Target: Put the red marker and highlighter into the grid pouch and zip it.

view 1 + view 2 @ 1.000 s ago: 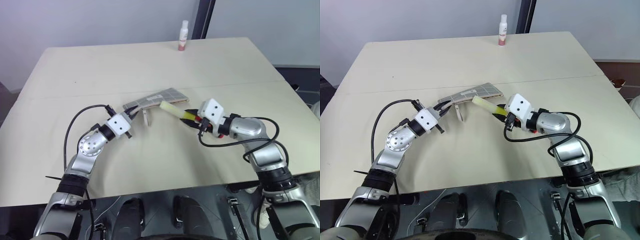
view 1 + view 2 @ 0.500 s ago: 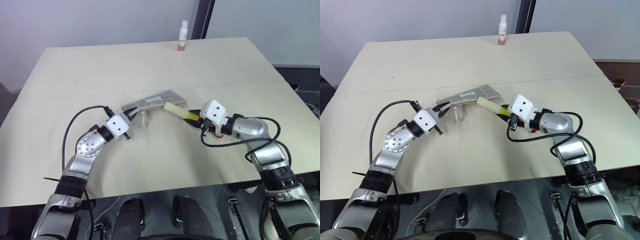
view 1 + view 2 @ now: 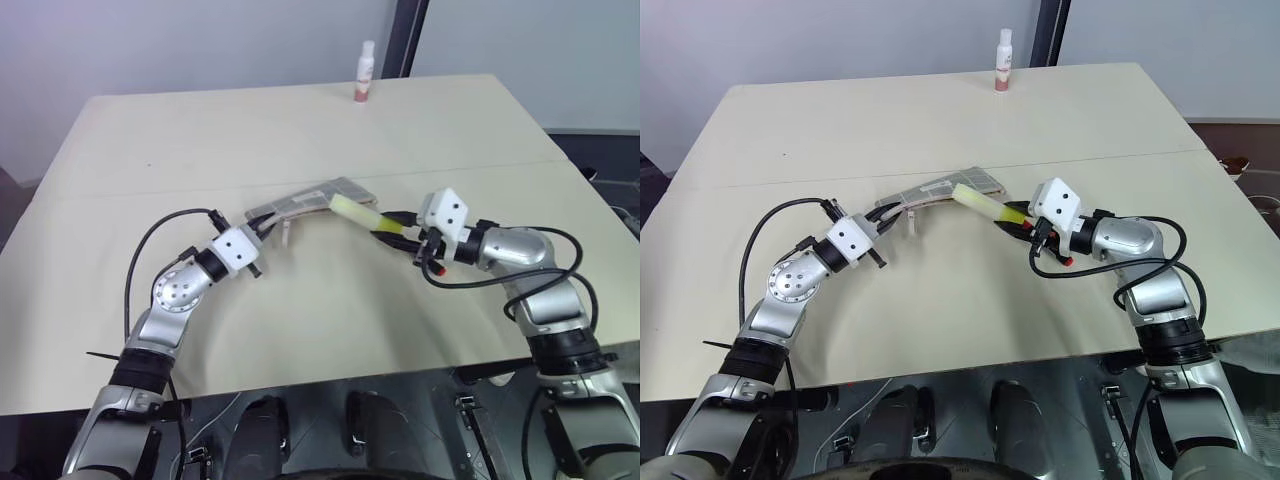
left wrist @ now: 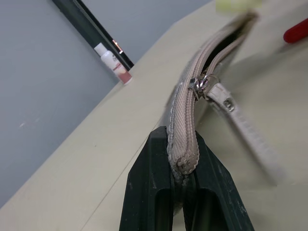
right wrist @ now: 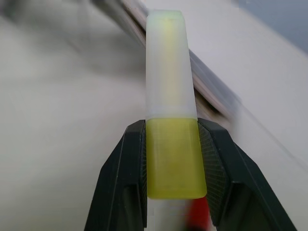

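head view, pouch: grid pouch [image 3: 312, 200] lies mid-table [image 3: 200, 130], its left end lifted off the surface, zipper side facing me
head view, my left gripper [image 3: 262, 233]: fingers clamped together on the pouch's left end
head view, my right gripper [image 3: 402, 222]: clamped on the highlighter [image 3: 357, 211], which points left and up with its pale end over the pouch's right end
head view, bottle: white-and-pink bottle [image 3: 365, 73] upright at the far table edge, well apart from the rest
left wrist view, my left gripper [image 4: 182, 178]: both fingers [image 4: 149, 183] pinch the pouch's [image 4: 185, 130] zipper edge; zipper open past the slider, pull tab [image 4: 240, 125] hanging down
left wrist view, marker: red cap [image 4: 296, 31] shows beside the pouch's far end, rest cut off
right wrist view, my right gripper [image 5: 171, 166]: pads [image 5: 132, 163] grip the highlighter's [image 5: 168, 101] brighter yellow end; pale end reaches the pouch [image 5: 207, 86] edge
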### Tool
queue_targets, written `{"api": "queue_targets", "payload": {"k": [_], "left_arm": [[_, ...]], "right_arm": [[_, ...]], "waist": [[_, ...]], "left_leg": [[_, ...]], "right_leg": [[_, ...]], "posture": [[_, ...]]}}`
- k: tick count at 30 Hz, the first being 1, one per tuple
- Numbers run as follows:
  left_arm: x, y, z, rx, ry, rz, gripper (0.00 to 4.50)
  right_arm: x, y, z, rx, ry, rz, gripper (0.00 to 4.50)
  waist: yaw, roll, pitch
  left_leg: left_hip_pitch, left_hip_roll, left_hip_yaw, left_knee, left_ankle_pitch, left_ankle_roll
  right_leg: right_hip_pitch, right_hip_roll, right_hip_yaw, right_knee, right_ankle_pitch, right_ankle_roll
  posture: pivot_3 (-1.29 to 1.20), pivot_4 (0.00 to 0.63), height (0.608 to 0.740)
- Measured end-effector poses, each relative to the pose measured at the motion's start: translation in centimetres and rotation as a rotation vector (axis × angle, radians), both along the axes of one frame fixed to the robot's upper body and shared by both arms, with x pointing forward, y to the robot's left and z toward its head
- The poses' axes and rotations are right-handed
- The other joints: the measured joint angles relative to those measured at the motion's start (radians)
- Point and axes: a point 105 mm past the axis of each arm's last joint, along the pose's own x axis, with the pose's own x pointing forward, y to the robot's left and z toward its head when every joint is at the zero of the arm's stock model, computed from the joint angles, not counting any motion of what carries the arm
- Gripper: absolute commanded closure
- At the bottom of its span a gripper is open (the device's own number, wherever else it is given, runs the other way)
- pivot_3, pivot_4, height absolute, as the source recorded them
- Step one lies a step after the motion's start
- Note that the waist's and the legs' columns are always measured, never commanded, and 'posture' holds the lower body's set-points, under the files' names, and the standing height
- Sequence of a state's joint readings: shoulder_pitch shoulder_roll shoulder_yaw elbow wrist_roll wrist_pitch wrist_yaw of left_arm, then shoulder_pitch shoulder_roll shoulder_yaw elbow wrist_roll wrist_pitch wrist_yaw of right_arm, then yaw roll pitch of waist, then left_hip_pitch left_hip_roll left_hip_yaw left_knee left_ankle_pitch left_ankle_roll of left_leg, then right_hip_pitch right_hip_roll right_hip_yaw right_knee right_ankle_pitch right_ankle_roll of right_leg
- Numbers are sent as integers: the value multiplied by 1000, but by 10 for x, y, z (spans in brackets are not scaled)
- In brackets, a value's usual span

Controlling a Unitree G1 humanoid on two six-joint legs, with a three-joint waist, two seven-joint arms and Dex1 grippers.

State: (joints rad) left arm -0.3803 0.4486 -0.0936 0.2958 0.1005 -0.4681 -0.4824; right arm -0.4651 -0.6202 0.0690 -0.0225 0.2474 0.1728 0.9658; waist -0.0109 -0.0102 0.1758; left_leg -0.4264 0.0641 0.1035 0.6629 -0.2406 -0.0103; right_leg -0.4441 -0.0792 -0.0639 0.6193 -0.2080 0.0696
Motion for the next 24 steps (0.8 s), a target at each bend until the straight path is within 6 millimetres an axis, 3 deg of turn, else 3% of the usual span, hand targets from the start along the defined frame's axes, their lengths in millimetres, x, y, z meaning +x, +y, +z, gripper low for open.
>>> {"api": "queue_targets", "payload": {"k": [6,11,17,24], "left_arm": [[0,0,-1,1,0,-2,4500],[-1,-1,-1,0,-7,-8,4500],[-3,-4,-3,5,-4,-19,4500],[-3,-5,-6,4,2,-20,4500]], "right_arm": [[-1,-1,-14,-58,30,-9,3578],[8,-15,-28,-142,30,-78,3578],[13,-21,-32,-143,31,-116,3578],[8,-13,-26,-104,34,-62,3578]], "waist": [[2,0,0],[1,0,0],[0,0,0],[1,0,0]], "left_leg": [[0,-1,0,1,0,0],[0,-1,0,1,0,0],[0,-1,0,1,0,0],[0,-1,0,1,0,0]], "right_leg": [[0,-1,0,0,-2,-3],[0,-1,0,0,-2,-3],[0,-1,0,0,-1,-2],[0,-1,0,0,-1,-1]], "posture": [[0,150,740],[0,150,740],[0,150,740],[0,150,740]]}}
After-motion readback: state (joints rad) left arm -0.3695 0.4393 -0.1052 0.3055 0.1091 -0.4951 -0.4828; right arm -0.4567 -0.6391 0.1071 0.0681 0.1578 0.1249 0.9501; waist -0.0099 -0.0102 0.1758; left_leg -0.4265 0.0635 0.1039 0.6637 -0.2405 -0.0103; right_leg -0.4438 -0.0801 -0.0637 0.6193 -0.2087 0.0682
